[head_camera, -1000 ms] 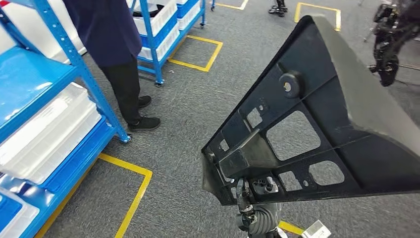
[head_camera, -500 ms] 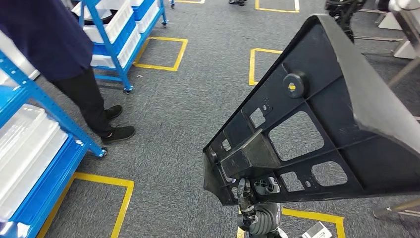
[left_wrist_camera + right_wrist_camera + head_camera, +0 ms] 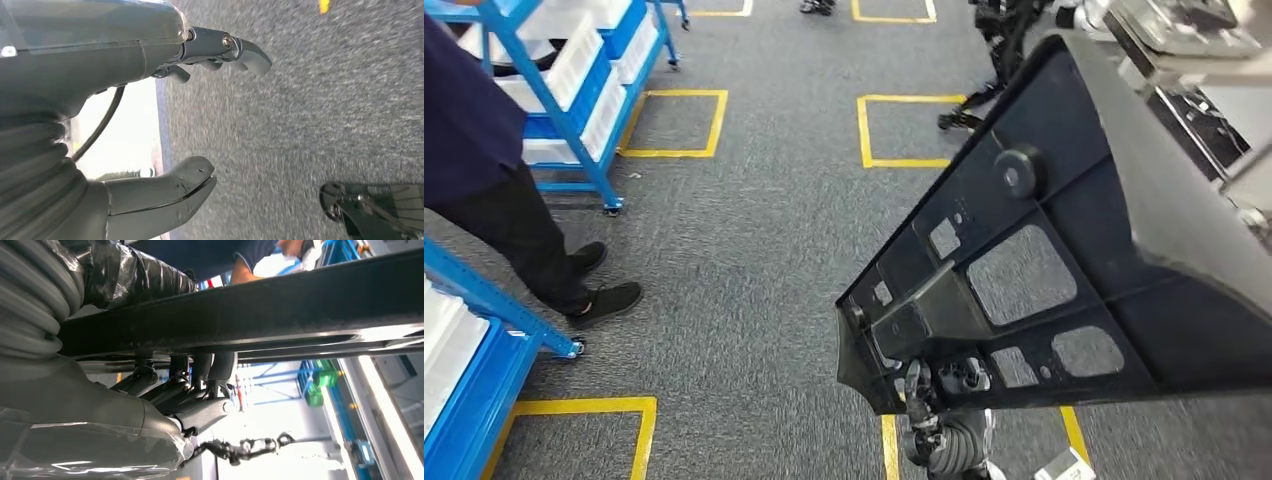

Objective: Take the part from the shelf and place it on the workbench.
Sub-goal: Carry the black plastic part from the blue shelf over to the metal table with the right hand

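Item: black plastic panel [image 3: 1064, 260], gripped at its lower edge by my right hand [image 3: 939, 400]. My left hand [image 3: 150, 125]: fingers apart, holding nothing, grey carpet [image 3: 310, 110] beyond it.

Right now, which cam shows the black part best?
Head view: the black part shows its ribbed, cut-out face, gripped low by the right hand. Right wrist view shows one dark edge with fingers hooked on. Left wrist view doesn't show it.

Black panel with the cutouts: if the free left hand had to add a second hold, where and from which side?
Judging from the head view, grip the black panel at its open lower-left edge, coming from the robot's left. That ribbed face has raised ribs and cutouts giving fingers purchase, and the side is unobstructed. The right hand already grips the bottom rim from beneath; the left hand hangs open over carpet.
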You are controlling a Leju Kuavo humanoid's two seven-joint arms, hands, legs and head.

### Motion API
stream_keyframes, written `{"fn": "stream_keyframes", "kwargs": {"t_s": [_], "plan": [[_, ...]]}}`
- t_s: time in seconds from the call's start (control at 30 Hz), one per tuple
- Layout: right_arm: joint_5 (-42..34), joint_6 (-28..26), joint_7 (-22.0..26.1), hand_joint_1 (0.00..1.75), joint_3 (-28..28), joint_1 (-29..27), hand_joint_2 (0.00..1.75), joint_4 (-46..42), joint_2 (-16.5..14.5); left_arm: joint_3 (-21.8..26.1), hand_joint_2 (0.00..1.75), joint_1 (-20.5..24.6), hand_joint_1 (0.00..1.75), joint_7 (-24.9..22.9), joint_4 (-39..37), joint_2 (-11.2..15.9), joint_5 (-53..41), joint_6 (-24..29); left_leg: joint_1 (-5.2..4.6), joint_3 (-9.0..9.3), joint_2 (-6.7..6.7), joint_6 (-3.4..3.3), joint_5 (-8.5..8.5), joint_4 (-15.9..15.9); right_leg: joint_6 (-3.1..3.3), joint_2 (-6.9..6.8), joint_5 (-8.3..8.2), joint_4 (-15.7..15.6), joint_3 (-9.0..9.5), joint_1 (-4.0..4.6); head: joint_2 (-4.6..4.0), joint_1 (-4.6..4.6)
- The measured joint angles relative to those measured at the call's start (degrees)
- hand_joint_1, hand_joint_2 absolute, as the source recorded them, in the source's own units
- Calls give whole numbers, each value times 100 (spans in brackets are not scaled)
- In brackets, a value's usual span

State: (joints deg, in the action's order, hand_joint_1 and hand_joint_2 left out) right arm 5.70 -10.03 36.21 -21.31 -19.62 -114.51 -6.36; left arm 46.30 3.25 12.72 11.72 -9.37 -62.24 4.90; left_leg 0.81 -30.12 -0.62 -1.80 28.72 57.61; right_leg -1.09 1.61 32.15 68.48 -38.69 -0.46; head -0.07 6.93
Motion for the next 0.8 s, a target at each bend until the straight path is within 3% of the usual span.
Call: {"fn": "stream_keyframes", "kwargs": {"t_s": [0.07, 0.1, 0.13, 0.23, 0.3, 0.37, 0.43, 0.5, 0.57, 0.6, 0.63, 0.67, 0.73, 0.8], "plan": [[1, -5, -3, 175, 2, -2, 175, 5, 0, 1, 175, -10, 0, 1, 0, 4, -1, 0, -23, -4, 182, -13, 10, 4, -34, -106, 221, 602, -282, -21, 0, 0], [1, -7, -3, 175, 4, -4, 175, 7, 0, 2, 175, -10, 0, 1, 0, 5, -1, -1, -28, -1, 265, -12, 18, 6, -41, -124, 182, 643, -292, -28, 0, -1], [3, -9, -3, 175, 5, -5, 175, 9, 0, 2, 175, -5, 0, 1, 0, 5, -1, -1, -31, 6, 343, -7, 28, 8, -39, -151, 49, 464, -186, -30, 0, -1], [12, -19, -7, 175, 7, -6, 175, 9, -1, 2, 175, 10, 0, 6, 0, 4, -2, -5, -48, 55, 526, 37, 72, 15, 33, -419, -384, -651, 435, 22, 0, -1], [22, -27, -14, 175, 9, -11, 175, 9, -4, 2, 175, 17, 0, 9, 0, 4, -7, -8, -66, 79, 620, 86, 94, 16, 92, -488, -413, -919, 556, 79, 0, -2], [36, -30, -18, 175, 13, -21, 175, 8, -13, 2, 175, 34, 0, 9, 0, 2, -10, -11, -67, 110, 684, 145, 118, 11, 148, -368, -443, -953, 551, 72, 0, -3], [51, -33, -18, 175, 17, -28, 175, 6, -27, 2, 175, 42, 0, 10, 0, 0, -11, -14, -56, 58, 500, 195, 279, 193, 217, -263, -482, -1021, 580, 31, 0, -4], [58, -36, -20, 175, 19, -31, 175, 7, -34, 2, 175, 32, 0, 11, -1, 0, -12, -17, -41, -225, 210, 220, 635, 818, 261, -157, -505, -1046, 584, 13, 0, -5], [56, -36, -23, 175, 19, -32, 175, 9, -35, 2, 175, 14, 0, 11, -1, -1, -12, -20, -31, -571, 117, 234, 892, 1518, 272, -19, -507, -1025, 563, 20, 0, -4], [55, -36, -25, 175, 20, -32, 175, 9, -35, 2, 175, 6, 0, 10, -1, -1, -12, -20, -26, -646, 110, 239, 867, 1643, 272, 59, -503, -1007, 558, 22, 0, -5], [55, -35, -26, 175, 20, -32, 175, 9, -35, 2, 175, 1, 0, 10, -1, 0, -12, -20, -19, -613, 101, 242, 722, 1534, 268, 142, -497, -985, 555, 19, 0, -5], [55, -35, -27, 175, 20, -32, 175, 9, -35, 2, 175, 0, 0, 10, 0, 1, -12, -20, -6, -480, 58, 244, 490, 1208, 256, 226, -486, -957, 554, 13, 0, -5], [56, -36, -30, 175, 20, -30, 175, 10, -36, 3, 175, 0, 0, 11, -1, 3, -14, -21, 26, -172, -177, 242, 159, 475, 211, 373, -458, -885, 529, 6, 0, -3], [60, -37, -44, 175, 21, -29, 175, 11, -37, 5, 175, 6, 0, 15, -1, 4, -16, -23, 29, -56, -339, 211, 113, 175, 143, 490, -459, -846, 477, 3, 0, -2]]}}
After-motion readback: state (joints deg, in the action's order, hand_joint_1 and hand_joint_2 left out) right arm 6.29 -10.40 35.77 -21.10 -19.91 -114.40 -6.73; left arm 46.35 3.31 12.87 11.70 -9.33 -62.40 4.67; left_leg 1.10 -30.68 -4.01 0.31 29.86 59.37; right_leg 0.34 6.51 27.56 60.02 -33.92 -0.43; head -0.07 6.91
